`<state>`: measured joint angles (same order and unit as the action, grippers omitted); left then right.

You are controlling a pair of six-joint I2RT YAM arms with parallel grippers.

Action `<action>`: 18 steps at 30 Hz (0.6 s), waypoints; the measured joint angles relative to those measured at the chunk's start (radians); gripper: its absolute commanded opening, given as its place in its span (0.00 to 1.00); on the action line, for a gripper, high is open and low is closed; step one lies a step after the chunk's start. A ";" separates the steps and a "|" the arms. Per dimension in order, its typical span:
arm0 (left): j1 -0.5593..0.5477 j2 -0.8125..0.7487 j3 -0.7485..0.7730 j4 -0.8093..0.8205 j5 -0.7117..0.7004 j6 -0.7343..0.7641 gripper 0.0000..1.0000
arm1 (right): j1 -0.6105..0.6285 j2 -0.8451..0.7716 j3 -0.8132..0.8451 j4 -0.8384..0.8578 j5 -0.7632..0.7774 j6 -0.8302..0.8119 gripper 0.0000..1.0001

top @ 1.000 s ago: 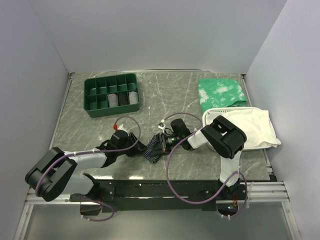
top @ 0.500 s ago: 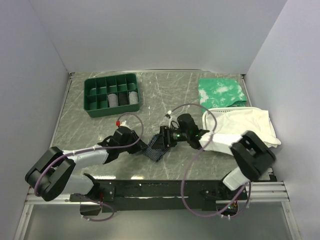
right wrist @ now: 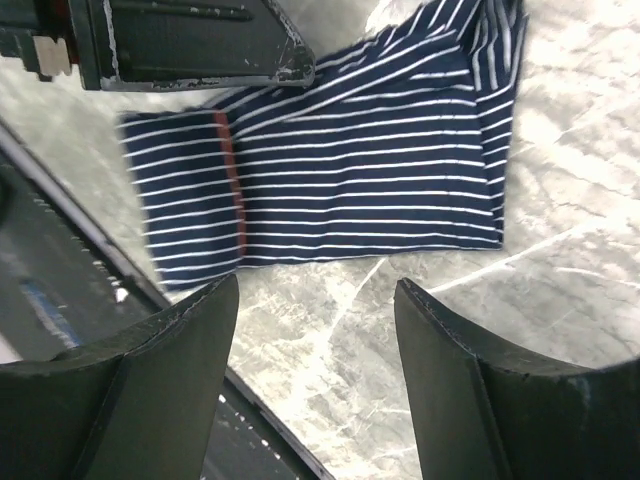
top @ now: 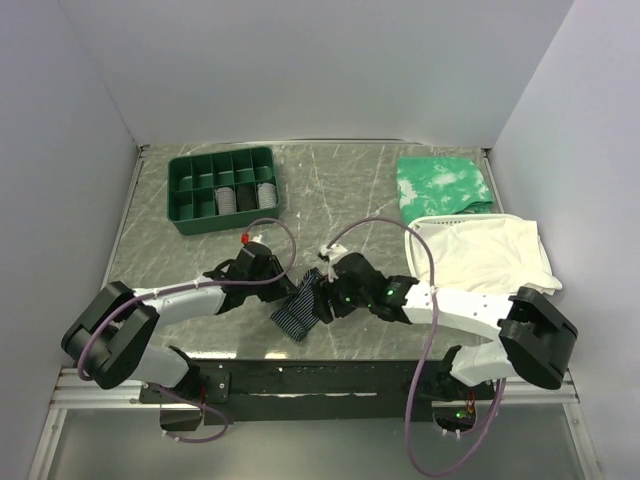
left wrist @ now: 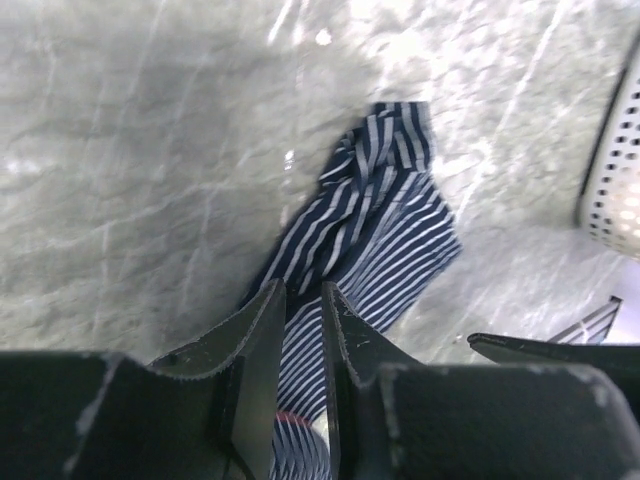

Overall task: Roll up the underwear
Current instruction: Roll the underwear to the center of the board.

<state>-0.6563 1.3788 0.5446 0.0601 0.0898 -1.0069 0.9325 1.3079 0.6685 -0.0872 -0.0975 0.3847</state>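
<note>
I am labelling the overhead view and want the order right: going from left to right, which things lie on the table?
Green plastic compartment tray → dark navy pinstriped fabric underwear → large white cloth.

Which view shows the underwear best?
Right wrist. The underwear lies spread nearly flat there, with its stripes and red band clear. Left wrist shows it bunched, its near end hidden by the left gripper. Top external shows only a small striped patch.

Arms point(top: 180, 298) white, black joints; purple cables point(top: 372, 219); black serrated claw fingers point(left wrist: 255, 340).
</note>
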 measured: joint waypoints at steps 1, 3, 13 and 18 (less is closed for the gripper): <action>0.000 0.003 0.000 -0.006 0.000 0.000 0.27 | 0.018 0.012 0.008 -0.008 0.020 -0.001 0.71; 0.000 0.008 0.000 -0.021 0.000 0.000 0.28 | 0.064 0.036 0.029 -0.020 0.066 -0.001 0.71; 0.011 0.005 0.032 -0.087 -0.018 0.027 0.31 | 0.212 0.042 0.098 -0.025 0.130 0.029 0.70; 0.109 -0.065 0.024 -0.141 -0.028 0.045 0.33 | 0.252 0.046 0.100 -0.035 0.146 0.043 0.58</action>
<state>-0.5472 1.3136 0.5686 -0.0807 0.0616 -0.9615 1.1843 1.3540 0.7689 -0.1223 0.0483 0.4282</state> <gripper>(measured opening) 0.314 0.675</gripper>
